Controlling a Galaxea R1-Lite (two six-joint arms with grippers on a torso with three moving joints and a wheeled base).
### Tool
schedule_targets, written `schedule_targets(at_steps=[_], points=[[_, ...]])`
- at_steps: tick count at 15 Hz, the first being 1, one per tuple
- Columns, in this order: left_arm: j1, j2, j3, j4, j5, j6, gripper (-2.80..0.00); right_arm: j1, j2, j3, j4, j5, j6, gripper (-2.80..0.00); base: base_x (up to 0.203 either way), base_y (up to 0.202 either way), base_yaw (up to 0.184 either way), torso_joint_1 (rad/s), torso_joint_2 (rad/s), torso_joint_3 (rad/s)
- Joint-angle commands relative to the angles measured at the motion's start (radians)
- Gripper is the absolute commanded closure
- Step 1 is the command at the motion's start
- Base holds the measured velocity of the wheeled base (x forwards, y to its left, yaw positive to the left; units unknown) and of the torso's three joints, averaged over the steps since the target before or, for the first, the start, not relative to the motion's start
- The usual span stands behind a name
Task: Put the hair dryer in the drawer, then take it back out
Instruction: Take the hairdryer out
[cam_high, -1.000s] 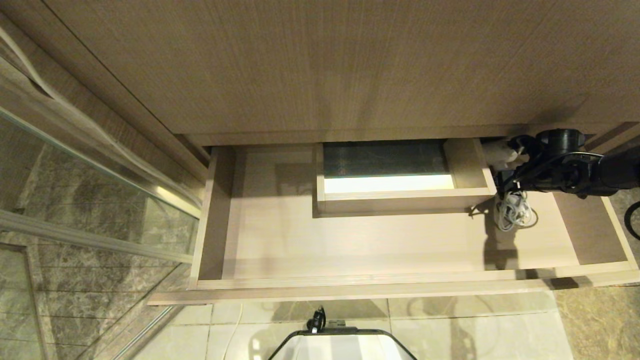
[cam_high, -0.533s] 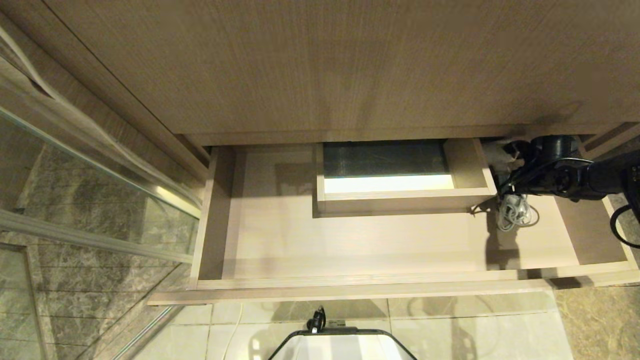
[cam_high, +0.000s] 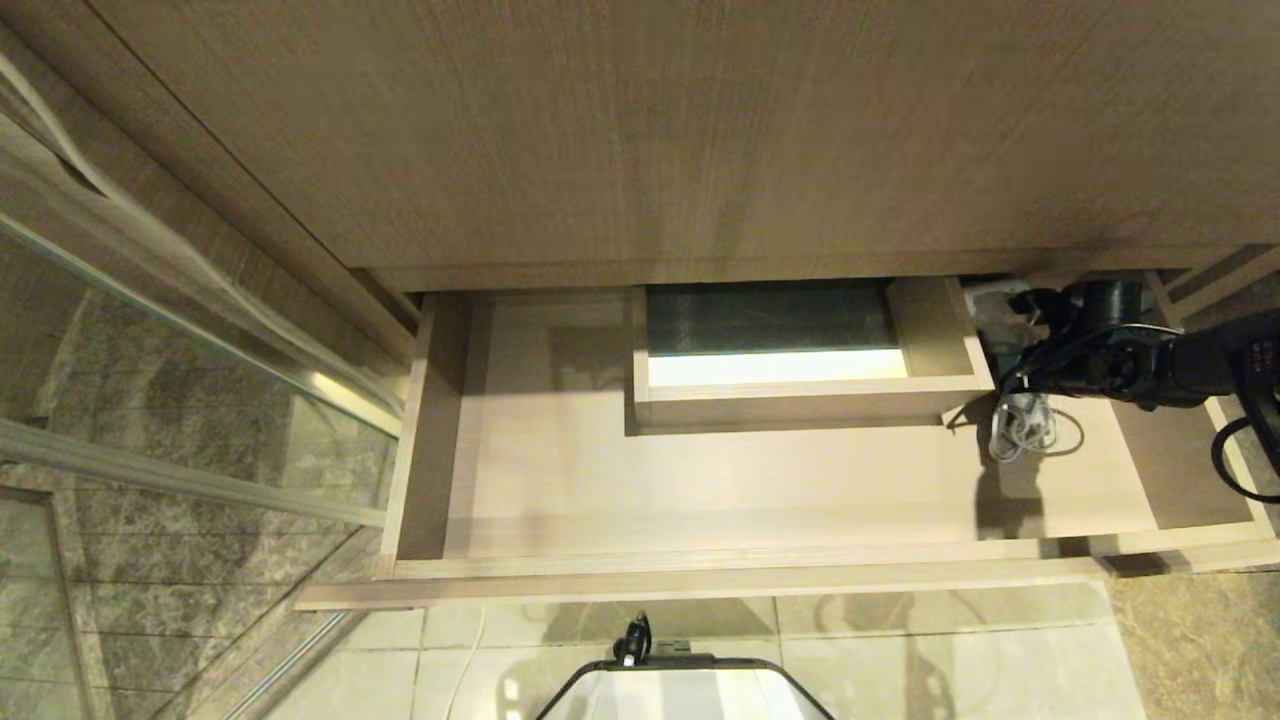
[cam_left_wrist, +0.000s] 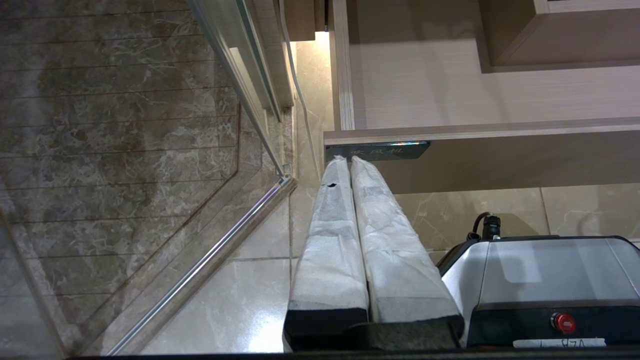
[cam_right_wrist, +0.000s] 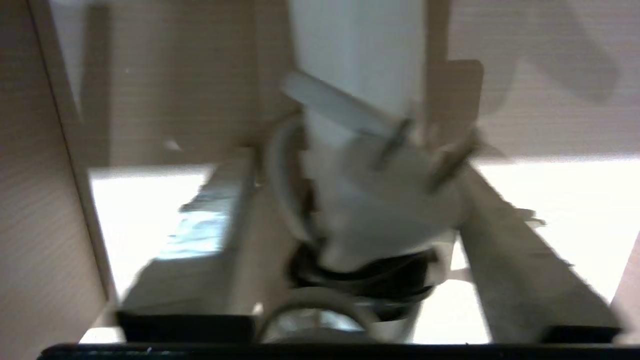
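The hair dryer (cam_high: 1000, 310) lies in the right rear corner of the open drawer (cam_high: 700, 480), between the boxed cutout (cam_high: 800, 350) and the drawer's right wall. Its white body is partly hidden under the counter (cam_high: 640, 130) edge and behind the right arm. Its bundled white cord (cam_high: 1025, 425) rests on the drawer floor just in front of it, near the cutout's right front corner.

The right claw (cam_right_wrist: 350, 210) reaches into that corner from the right edge. In the right wrist view its two wrapped fingers (cam_right_wrist: 515, 260) stand apart on either side of the hair dryer (cam_right_wrist: 370, 200), with the plug prongs facing the camera. The view is blurred, so contact between the fingers and the body cannot be confirmed.

The left claw (cam_left_wrist: 350, 165) is parked low in front of the drawer, outside it, with its two wrapped fingers (cam_left_wrist: 330, 250) pressed together and nothing between them. Their tips sit just below the dark label (cam_left_wrist: 377, 150) on the drawer's front left corner.

Surroundings: the cutout wall and the right drawer wall confine the hair dryer on two sides. A glass partition (cam_high: 150, 330) stands to the left of the drawer. The robot base (cam_high: 685, 690) sits on the tiled floor (cam_high: 950, 650) in front.

Count: one hair dryer, one cord bundle, one drawer, one cutout, two claws.
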Motion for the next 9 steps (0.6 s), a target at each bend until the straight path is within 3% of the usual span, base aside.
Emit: schedule_targets(at_steps=[1, 9], points=[[0.000, -0.001, 0.001, 0.000, 0.000, 0.000, 0.00, 0.000, 0.010, -0.003, 0.000, 0.004, -0.004, 0.00, 0.000, 0.000, 0.000, 0.000, 0.00, 0.000], [0.000, -0.001, 0.001, 0.000, 0.000, 0.000, 0.00, -0.004, -0.074, 0.012, 0.029, 0.019, -0.026, 0.00, 0.000, 0.000, 0.000, 0.000, 0.00, 0.000]])
